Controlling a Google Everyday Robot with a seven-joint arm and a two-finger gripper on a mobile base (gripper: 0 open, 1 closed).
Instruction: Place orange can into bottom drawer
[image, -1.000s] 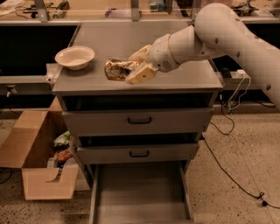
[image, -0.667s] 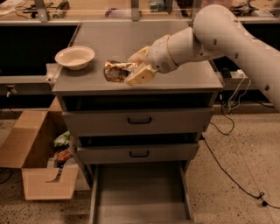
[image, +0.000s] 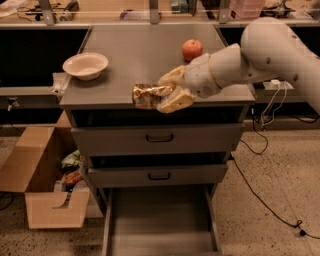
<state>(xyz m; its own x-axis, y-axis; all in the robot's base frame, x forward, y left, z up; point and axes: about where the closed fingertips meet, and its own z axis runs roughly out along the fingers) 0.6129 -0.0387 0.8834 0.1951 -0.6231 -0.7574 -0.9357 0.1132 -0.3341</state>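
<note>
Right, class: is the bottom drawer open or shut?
Open: the bottom drawer is pulled out, its bare grey floor showing. The claw grips the orange can at the cabinet top's front edge.

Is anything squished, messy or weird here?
The orange can looks crumpled and crinkly, not smooth. The gripper holds it in its jaws at the front edge of the cabinet top. A cardboard box down beside it sits open with colourful clutter inside.

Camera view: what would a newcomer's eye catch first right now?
The big white arm reaching in from the picture's right, its tool shut on the orange can over the front edge of the cabinet top. Below, the bottom drawer stands pulled open; an apple sits behind the arm.
</note>
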